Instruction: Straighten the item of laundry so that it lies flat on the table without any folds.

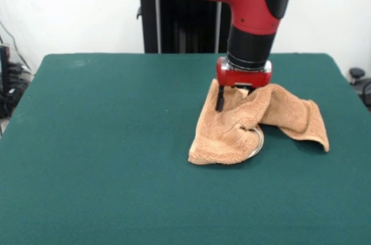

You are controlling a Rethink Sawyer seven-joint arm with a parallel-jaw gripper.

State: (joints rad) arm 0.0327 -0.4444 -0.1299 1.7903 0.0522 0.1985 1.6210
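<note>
Green table (104,158), towel (232,132) bunched around fingers (220,99)

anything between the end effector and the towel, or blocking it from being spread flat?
Yes, a round silver object partly under the towel would keep it from lying flat. The end effector is already at the towel, which is bunched up under it, and the green table around it shows no objects besides that one.
</note>
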